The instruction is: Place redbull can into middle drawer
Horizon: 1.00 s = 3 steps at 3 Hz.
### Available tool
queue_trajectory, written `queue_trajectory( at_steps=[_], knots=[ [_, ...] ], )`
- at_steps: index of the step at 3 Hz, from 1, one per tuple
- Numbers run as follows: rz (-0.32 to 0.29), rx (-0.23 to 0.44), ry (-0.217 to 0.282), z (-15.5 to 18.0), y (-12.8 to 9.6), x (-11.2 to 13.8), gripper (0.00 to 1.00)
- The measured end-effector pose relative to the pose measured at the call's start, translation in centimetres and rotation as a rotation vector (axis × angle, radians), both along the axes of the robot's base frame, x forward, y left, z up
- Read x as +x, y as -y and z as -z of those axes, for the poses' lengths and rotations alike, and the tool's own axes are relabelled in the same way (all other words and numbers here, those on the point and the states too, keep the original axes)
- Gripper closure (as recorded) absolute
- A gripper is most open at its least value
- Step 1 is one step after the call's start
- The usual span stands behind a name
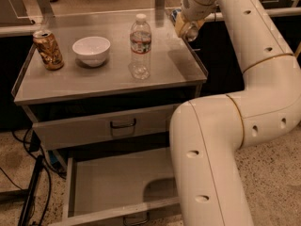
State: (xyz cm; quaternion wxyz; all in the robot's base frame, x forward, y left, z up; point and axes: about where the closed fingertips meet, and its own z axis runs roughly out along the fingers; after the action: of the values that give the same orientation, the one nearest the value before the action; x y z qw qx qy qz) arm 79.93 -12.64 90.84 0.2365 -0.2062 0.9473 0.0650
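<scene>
My gripper (pixel 185 27) hangs above the back right corner of the cabinet top (pixel 94 81), lifted off its surface. It is shut on the redbull can (pixel 175 15), of which a blue-and-silver sliver shows at the gripper's left side and the round silver end between the fingers. The middle drawer (pixel 108 182) stands pulled open low in the view, its grey inside bare. My arm's big white link (pixel 211 168) covers the drawer's right part.
On the cabinet top stand a water bottle (pixel 140 46), a white bowl (pixel 91 50) and a brown-gold can (pixel 48 50) at the left. The upper drawer front (pixel 122 125) is shut. Cables (pixel 33 192) trail on the floor at the left.
</scene>
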Motion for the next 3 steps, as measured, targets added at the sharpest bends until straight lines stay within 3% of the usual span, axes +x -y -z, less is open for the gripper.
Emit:
queue_trajectory(
  at_steps=[2,3],
  knots=[
    [-0.007,0.033,0.005,0.0,-0.5,0.2,1.0],
    [-0.018,0.054,0.034,-2.8,-0.8,-0.9,1.0]
  ],
)
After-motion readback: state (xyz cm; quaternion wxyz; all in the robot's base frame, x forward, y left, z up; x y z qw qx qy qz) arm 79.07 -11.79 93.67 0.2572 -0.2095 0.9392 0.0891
